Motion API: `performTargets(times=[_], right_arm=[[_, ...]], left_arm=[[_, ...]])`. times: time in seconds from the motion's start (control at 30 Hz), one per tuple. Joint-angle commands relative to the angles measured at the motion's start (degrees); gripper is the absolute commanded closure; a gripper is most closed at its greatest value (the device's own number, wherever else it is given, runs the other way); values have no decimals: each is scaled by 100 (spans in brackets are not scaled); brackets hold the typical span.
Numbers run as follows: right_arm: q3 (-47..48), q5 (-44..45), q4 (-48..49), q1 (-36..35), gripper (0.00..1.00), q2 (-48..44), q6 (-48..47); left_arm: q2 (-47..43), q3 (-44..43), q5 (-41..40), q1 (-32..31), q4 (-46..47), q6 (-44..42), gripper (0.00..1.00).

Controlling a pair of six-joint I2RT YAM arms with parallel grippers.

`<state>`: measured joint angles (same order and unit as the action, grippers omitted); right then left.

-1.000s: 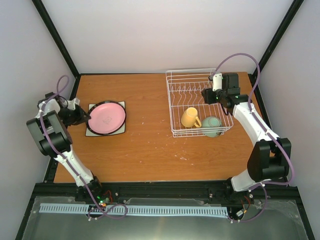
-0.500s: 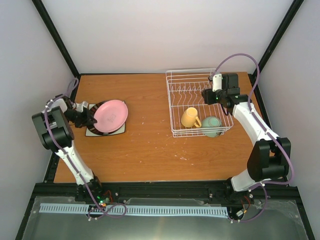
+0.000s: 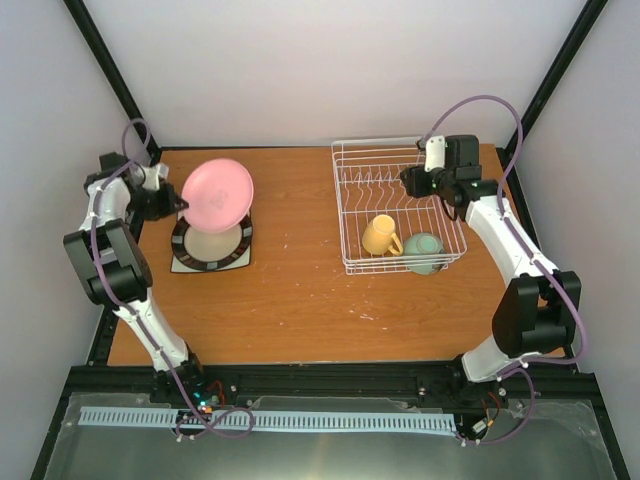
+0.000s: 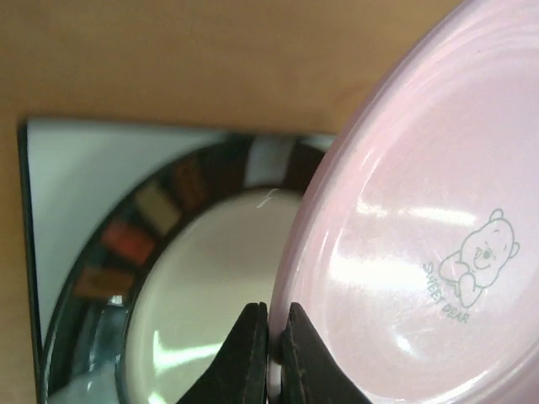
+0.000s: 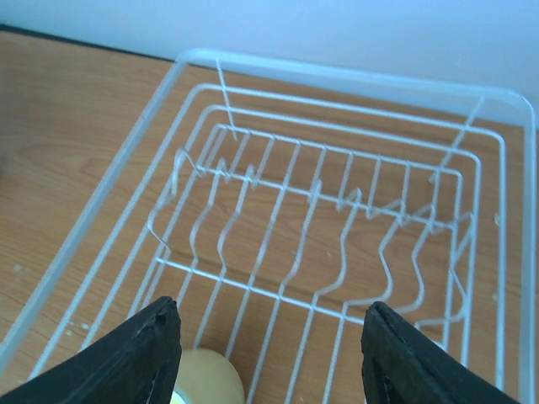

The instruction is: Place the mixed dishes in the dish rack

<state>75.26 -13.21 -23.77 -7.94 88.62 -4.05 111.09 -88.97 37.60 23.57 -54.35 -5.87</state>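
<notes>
My left gripper [image 3: 178,203] is shut on the rim of the pink plate [image 3: 218,193] and holds it tilted above the stack; its jaws pinch that rim [image 4: 274,353] in the left wrist view. Below lies the dark-rimmed beige plate [image 3: 210,245] on the white square plate [image 3: 181,262]. The white dish rack [image 3: 395,205] holds the yellow mug [image 3: 380,236] and the mint-green bowl [image 3: 424,252] at its near end. My right gripper [image 3: 412,180] hovers open and empty over the rack's plate slots [image 5: 320,219].
Black frame posts stand at the table's back corners and white walls close in on three sides. The rack sits close to the table's right edge.
My left gripper has lifted the pink plate off the stack and tilted it up, moving toward the back. The beige plate is now uncovered. The right arm shifted slightly back.
</notes>
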Motion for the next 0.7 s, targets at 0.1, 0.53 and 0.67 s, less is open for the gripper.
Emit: performTargets(times=[0.1, 0.53, 0.67], right_arm=[[1023, -1607, 99, -115, 41, 557, 454], [2688, -3652, -658, -918, 32, 1489, 1081], [2762, -3669, -765, -958, 30, 1479, 1082]], left_arm=[[-796, -1010, 243, -941, 1207, 774, 99], [678, -3207, 758, -2400, 1287, 1205, 99], [797, -3240, 745, -2517, 1328, 1259, 99]])
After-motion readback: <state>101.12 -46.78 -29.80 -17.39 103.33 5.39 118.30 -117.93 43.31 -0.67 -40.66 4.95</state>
